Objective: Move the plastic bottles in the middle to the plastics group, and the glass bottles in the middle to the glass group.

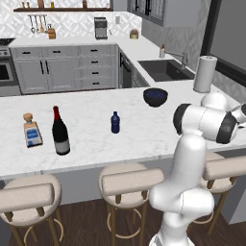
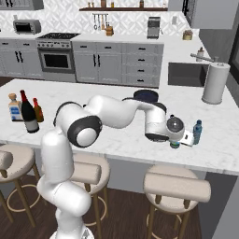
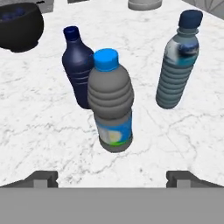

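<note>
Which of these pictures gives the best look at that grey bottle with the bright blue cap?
The hand view: the grey bottle stands upright in the middle, close up, cap and label clear, just ahead of the open hand. In the right base view the arm hides most of it. The left base view gives nothing clear of it.

A white marble island counter (image 1: pixel 96 144) runs across the kitchen, with round cushioned bar stools (image 1: pixel 126 185) tucked along its near edge over a dark wood floor (image 2: pixel 126 214). Behind it stand grey cabinets (image 1: pixel 62 67) with dark handles, a built-in oven (image 2: pixel 56 60) under a cooktop, a microwave (image 2: pixel 26 26), a coffee machine (image 1: pixel 100 28) and a dark sink (image 1: pixel 166 69) with a faucet set in the side counter. The back wall is patterned pale tile (image 2: pixel 60 16) carrying a wooden shelf (image 1: pixel 62 9) and hanging utensils, and a dark-framed window (image 1: pixel 226 43) lies above the sink side.
</note>
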